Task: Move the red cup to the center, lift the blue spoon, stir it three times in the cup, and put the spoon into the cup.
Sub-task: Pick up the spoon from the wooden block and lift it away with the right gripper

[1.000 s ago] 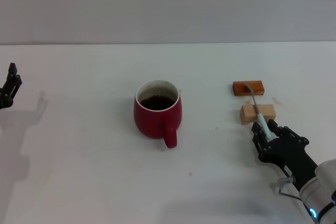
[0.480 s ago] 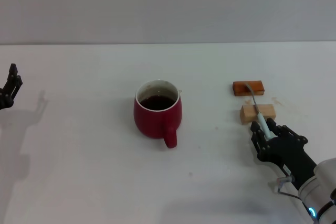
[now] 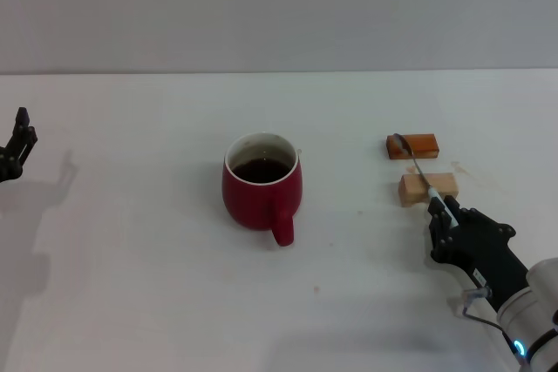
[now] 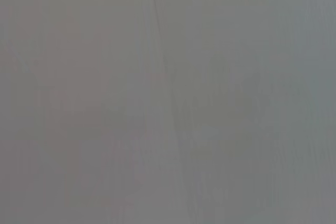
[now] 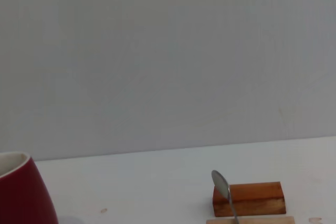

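The red cup stands near the middle of the table with dark liquid in it, its handle toward me. Its side shows at the edge of the right wrist view. The blue spoon is held by its pale blue handle, its grey bowl raised over the orange-brown block. The bowl also shows in the right wrist view. My right gripper is closing on the spoon's handle, right of the cup, just in front of the tan block. My left gripper is parked at the far left.
The two wooden blocks lie one behind the other, right of the cup; both show in the right wrist view, orange-brown and tan. The white table ends at a grey wall. The left wrist view shows only plain grey.
The right gripper has shifted slightly right and tilted the spoon. Its bowl has lifted off the blocks and now points farther back and left. The cup and left arm have not moved.
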Robot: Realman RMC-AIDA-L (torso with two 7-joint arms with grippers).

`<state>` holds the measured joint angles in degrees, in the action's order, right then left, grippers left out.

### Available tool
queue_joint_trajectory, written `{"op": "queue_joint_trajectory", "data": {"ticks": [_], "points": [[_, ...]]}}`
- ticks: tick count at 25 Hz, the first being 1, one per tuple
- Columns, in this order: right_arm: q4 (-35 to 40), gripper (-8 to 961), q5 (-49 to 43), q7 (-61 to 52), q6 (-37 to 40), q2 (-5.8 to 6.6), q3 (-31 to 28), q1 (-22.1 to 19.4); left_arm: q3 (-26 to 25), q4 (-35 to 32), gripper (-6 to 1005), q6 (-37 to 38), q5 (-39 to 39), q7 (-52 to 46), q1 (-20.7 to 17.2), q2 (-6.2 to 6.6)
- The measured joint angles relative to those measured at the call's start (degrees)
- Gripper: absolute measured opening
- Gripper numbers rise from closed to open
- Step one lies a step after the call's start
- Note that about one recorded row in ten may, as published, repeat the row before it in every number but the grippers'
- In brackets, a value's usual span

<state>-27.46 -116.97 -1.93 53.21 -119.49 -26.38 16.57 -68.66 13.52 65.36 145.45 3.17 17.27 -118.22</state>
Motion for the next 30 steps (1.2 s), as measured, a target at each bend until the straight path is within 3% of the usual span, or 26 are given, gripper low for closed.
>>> {"op": "queue_joint_trajectory", "data": {"ticks": [5,22,30], "points": [[-0.2,133,0.1,0.3,-0.1,-0.05,-0.1,0.1,0.0,-0.3,845,-0.1,-0.1,0.0,0.4,-0.05],[-2.8,133,-0.4,3.1,1.1,0.60,-0.2,-0.1,-0.1,-0.2,845,-1.5,-0.2,0.2,1.6,-0.16],[-8.4,133,-0.5,8.1,-1.3,2.05,-1.6,-0.9,0.0,-0.2,845,-1.6,-0.3,0.1,1.3,-0.26]]}}
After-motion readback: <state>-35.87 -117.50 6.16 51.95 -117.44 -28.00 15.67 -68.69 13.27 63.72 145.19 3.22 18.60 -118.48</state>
